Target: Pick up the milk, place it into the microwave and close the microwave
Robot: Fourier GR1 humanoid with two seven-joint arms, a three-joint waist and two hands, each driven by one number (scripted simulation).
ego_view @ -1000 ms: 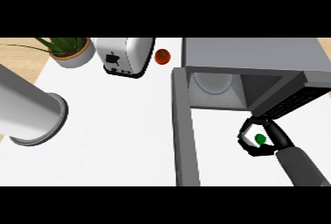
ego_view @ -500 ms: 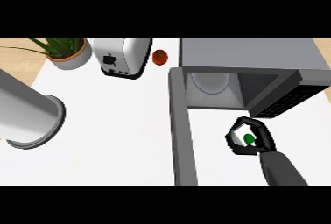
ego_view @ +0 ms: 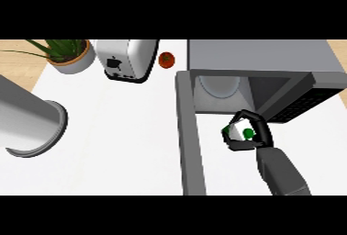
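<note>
Head view shows the black right hand [ego_view: 248,134] at lower right curled around the small white milk carton with green marks [ego_view: 241,132], just before the open grey microwave [ego_view: 261,55], so placing and closing the door [ego_view: 190,137] remain.
</note>
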